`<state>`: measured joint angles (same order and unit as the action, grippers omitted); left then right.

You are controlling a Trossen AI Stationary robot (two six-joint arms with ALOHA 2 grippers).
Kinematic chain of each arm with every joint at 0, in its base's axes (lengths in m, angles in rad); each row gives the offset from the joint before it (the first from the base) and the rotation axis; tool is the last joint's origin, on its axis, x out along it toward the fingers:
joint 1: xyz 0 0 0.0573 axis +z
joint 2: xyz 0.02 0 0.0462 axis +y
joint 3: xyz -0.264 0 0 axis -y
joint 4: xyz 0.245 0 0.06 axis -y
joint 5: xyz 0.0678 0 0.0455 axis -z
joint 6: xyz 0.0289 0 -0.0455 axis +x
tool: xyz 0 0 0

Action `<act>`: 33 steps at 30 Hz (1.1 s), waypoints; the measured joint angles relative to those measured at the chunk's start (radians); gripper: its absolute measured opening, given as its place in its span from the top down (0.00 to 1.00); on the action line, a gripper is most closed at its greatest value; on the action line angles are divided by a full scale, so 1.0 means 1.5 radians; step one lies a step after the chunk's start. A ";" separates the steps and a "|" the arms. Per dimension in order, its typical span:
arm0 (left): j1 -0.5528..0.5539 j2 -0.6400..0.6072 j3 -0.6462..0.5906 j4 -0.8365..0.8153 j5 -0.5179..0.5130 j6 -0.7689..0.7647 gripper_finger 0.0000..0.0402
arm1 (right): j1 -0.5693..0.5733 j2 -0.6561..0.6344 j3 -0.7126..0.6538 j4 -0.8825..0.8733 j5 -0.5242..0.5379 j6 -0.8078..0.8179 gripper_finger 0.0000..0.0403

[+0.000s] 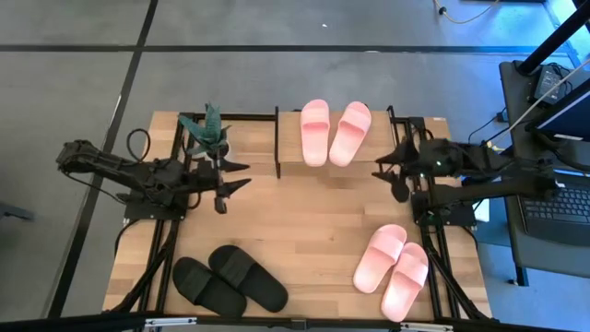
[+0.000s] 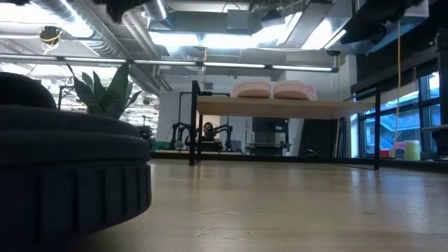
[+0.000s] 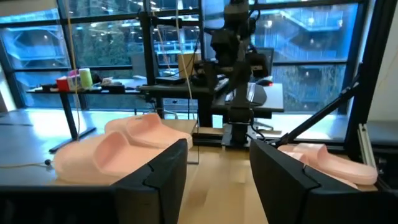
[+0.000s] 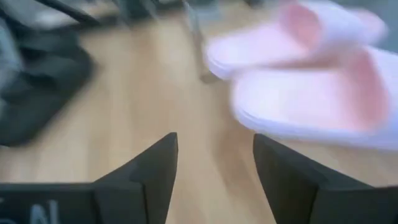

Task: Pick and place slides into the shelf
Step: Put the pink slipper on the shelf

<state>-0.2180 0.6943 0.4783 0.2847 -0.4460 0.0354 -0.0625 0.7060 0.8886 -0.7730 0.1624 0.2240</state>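
wooden tabletop (image 1: 304, 221) held a pink pair (image 1: 392, 267) near right; right gripper (image 1: 398, 181), fingers spread and empty, should straddle one strap squarely.

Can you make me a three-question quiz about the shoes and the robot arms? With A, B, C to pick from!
1. Where is the pink pair on the shelf?
A. On the shelf's top board
B. Under the plant
C. Beside the black pair

2. How many slides lie on the table off the shelf?
A. Two
B. Four
C. Six

3. What is the right gripper doing?
A. Squeezing a pink slide
B. Open and holding nothing
C. Carrying the plant

Answers:
1 A, the two pink slides sit side by side on the shelf at the table's far edge.
2 B, the black pair and the other pink pair lie on the table.
3 B, its fingers stand apart with only bare wood between them; the left gripper is open too.
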 joint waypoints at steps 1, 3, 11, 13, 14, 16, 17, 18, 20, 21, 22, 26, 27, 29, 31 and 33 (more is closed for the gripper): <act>0.000 -0.013 -0.016 0.006 0.000 -0.004 0.59 | -0.009 0.027 0.037 -0.041 0.008 0.007 0.48; 0.000 -0.033 -0.038 0.011 0.000 -0.009 0.59 | -0.032 0.078 0.110 -0.107 0.014 0.016 0.48; 0.000 -0.050 -0.068 0.009 0.001 -0.023 0.59 | -0.156 0.258 0.308 -0.269 0.016 -0.092 0.48; 0.000 -0.048 -0.068 0.005 0.001 -0.024 0.59 | -0.194 0.295 0.328 -0.305 0.015 -0.120 0.48; 0.000 -0.047 -0.068 -0.001 0.001 -0.025 0.59 | -0.214 0.312 0.334 -0.330 0.014 -0.131 0.48; 0.000 -0.047 -0.068 -0.005 0.001 -0.027 0.59 | -0.252 0.343 0.341 -0.379 0.014 -0.152 0.48; 0.000 -0.047 -0.068 -0.004 0.001 -0.031 0.59 | -0.271 0.356 0.341 -0.394 0.014 -0.163 0.48; 0.000 -0.047 -0.068 -0.005 0.001 -0.034 0.59 | -0.289 0.369 0.341 -0.401 0.015 -0.173 0.48; 0.000 -0.047 -0.068 -0.005 0.001 -0.035 0.59 | -0.322 0.390 0.341 -0.392 0.015 -0.197 0.48; 0.000 -0.047 -0.068 -0.005 0.001 -0.035 0.59 | -0.336 0.400 0.341 -0.376 0.015 -0.210 0.48; 0.000 -0.047 -0.068 -0.006 0.001 -0.035 0.59 | -0.350 0.409 0.342 -0.358 0.015 -0.224 0.48; 0.000 -0.047 -0.068 -0.018 0.001 -0.036 0.59 | -0.392 0.447 0.342 -0.292 0.015 -0.271 0.48; 0.000 -0.047 -0.068 -0.022 0.001 -0.036 0.59 | -0.400 0.457 0.342 -0.285 0.015 -0.280 0.48; 0.000 -0.047 -0.068 -0.028 0.001 -0.037 0.59 | -0.414 0.478 0.342 -0.283 0.015 -0.295 0.48; 0.000 -0.047 -0.068 -0.033 0.001 -0.039 0.59 | -0.425 0.499 0.342 -0.287 0.018 -0.298 0.48; 0.000 -0.047 -0.068 -0.033 0.001 -0.040 0.59 | -0.436 0.519 0.342 -0.294 0.029 -0.302 0.48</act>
<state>-0.2176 0.6239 0.3759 0.2346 -0.4442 -0.0238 -0.7172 1.4840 1.4017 -1.2147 0.2064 -0.2286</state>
